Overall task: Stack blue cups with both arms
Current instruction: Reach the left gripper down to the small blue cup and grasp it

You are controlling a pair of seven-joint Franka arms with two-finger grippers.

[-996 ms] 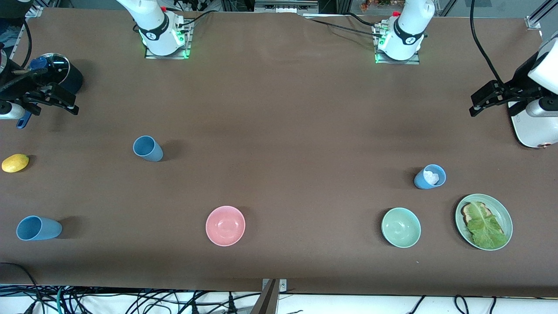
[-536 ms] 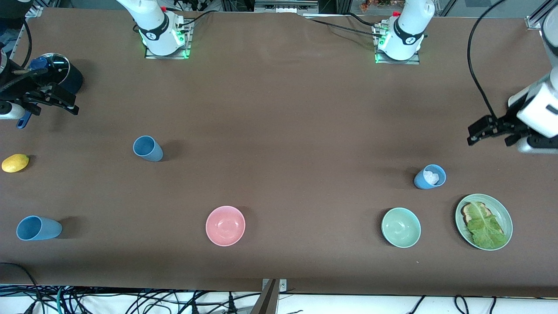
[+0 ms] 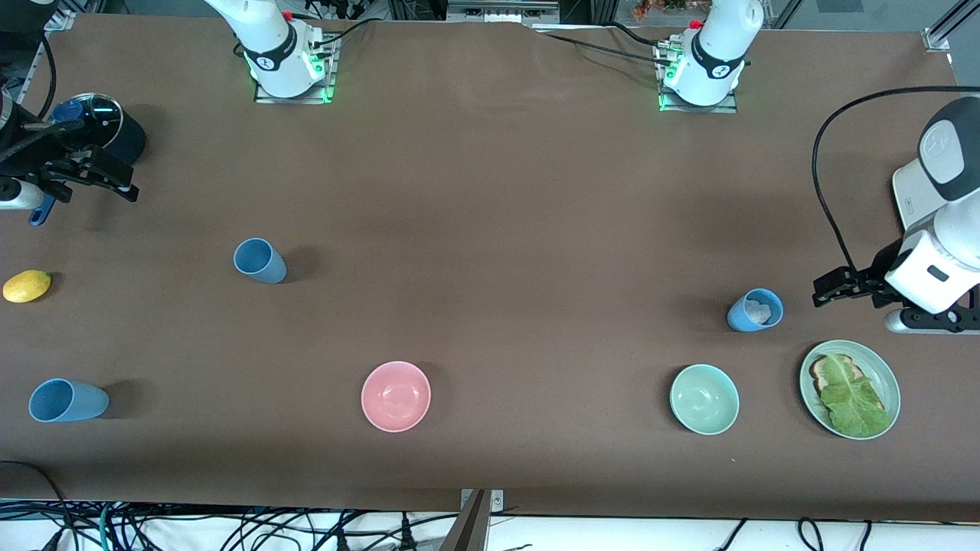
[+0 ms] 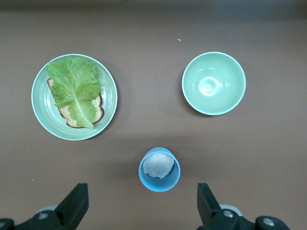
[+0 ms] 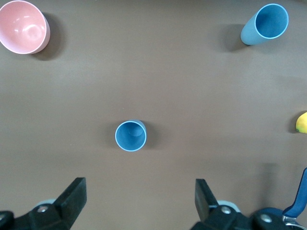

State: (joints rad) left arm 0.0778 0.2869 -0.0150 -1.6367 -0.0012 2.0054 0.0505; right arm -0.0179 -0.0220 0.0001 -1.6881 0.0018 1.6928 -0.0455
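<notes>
Three blue cups stand apart on the brown table. One blue cup (image 3: 259, 260) (image 5: 130, 135) is toward the right arm's end. A second (image 3: 67, 400) (image 5: 265, 24) is nearer the front camera at that end. The third (image 3: 755, 310) (image 4: 159, 169), toward the left arm's end, holds a white lump. My left gripper (image 3: 827, 289) (image 4: 141, 211) hangs open over the table beside that third cup, touching nothing. My right gripper (image 3: 115, 177) (image 5: 139, 203) is open and empty, up over the table by the saucepan.
A navy lidded saucepan (image 3: 107, 126) and a lemon (image 3: 27, 285) sit at the right arm's end. A pink bowl (image 3: 396, 396), a green bowl (image 3: 704, 399) and a green plate (image 3: 882, 371) with toast and lettuce lie nearer the front camera.
The left arm has swung toward the front camera, bringing its open gripper down beside the cup with the white lump. The right arm has stayed put. No cup has moved.
</notes>
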